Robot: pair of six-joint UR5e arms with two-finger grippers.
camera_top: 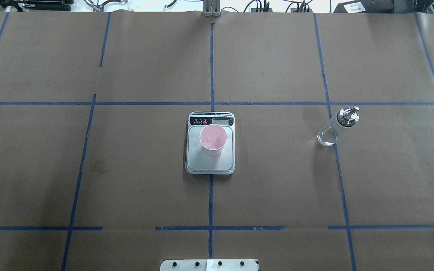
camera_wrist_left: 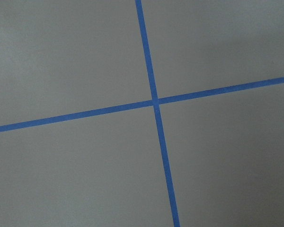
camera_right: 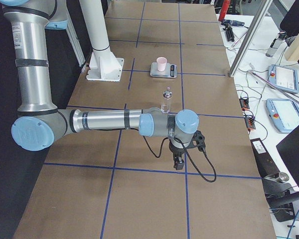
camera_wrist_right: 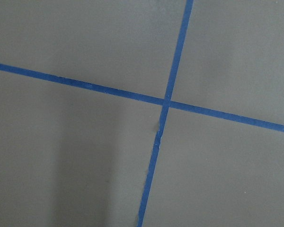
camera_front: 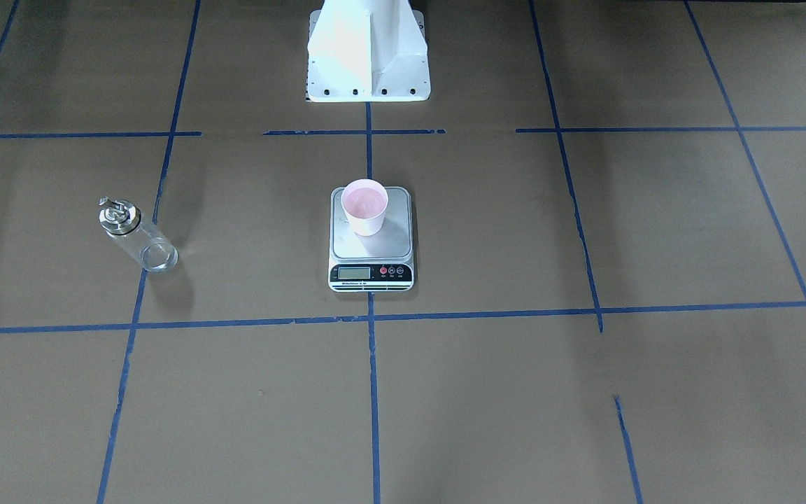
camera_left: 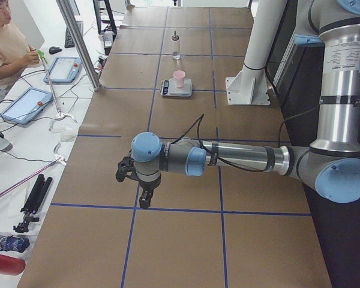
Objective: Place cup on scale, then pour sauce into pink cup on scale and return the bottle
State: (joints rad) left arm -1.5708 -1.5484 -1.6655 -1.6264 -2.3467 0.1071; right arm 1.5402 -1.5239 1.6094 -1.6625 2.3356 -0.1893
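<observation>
The pale pink cup (camera_front: 364, 206) (camera_top: 213, 139) stands upright on the silver scale (camera_front: 372, 246) (camera_top: 209, 163) at the table's middle. The clear glass bottle (camera_front: 136, 234) (camera_top: 335, 126) with a metal cap stands on the paper on my right side, apart from the scale. I cannot make out the sauce in the bottle or in the cup. My left gripper (camera_left: 144, 201) hangs over bare paper far from the scale, seen only in the exterior left view. My right gripper (camera_right: 178, 163) hangs high over bare paper, seen only in the exterior right view. Whether either is open or shut, I cannot tell.
Brown paper with blue tape lines (camera_top: 211, 103) covers the table. The white robot base (camera_front: 368, 52) stands behind the scale. A person (camera_left: 6, 48) sits at a side table with tablets (camera_left: 25, 105) and cables. Both wrist views show only tape crossings.
</observation>
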